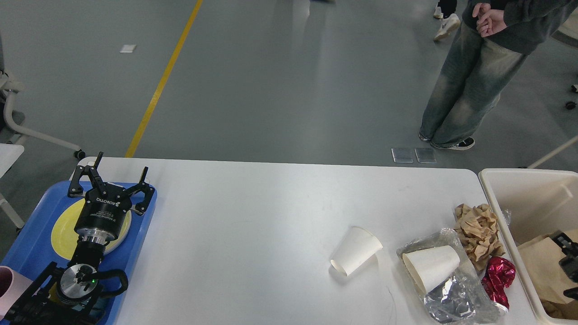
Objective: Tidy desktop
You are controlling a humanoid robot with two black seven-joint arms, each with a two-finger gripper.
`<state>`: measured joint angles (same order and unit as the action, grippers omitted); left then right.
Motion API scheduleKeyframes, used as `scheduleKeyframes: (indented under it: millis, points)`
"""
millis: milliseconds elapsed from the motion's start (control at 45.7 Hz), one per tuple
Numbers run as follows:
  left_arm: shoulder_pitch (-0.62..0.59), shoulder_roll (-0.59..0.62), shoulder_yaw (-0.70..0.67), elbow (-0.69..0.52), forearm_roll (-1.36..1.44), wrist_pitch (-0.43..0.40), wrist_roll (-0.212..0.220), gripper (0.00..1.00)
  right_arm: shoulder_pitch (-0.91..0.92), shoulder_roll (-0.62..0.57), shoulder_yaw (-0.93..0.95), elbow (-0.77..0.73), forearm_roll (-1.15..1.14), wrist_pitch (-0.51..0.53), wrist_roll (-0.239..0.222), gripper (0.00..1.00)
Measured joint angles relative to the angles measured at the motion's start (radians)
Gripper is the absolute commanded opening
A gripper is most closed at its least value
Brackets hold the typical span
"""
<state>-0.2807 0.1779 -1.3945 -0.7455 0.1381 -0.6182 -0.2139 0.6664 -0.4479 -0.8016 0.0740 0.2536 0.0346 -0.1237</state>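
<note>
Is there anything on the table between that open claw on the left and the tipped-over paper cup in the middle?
Nothing visible. Between the left gripper, open above the blue tray, and the nearer paper cup there is only bare desktop. The other litter lies beyond the cup.
</note>
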Motion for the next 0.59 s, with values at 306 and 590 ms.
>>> scheduleKeyframes:
  millis: [306, 590]
  points:
    - [0.000, 0.000, 0.000, 0.000, 0.000, 0.000, 0.001, 0.96, 0.397, -0.020, -0.068, 0.102, -0.285, 0.404, -0.004, 1.00]
    - [0.000, 0.000, 0.000, 0.000, 0.000, 0.000, 0.001, 0.96, 0.840, 0.069, -0.156, 0.388, -0.338, 0.709, -0.017, 1.00]
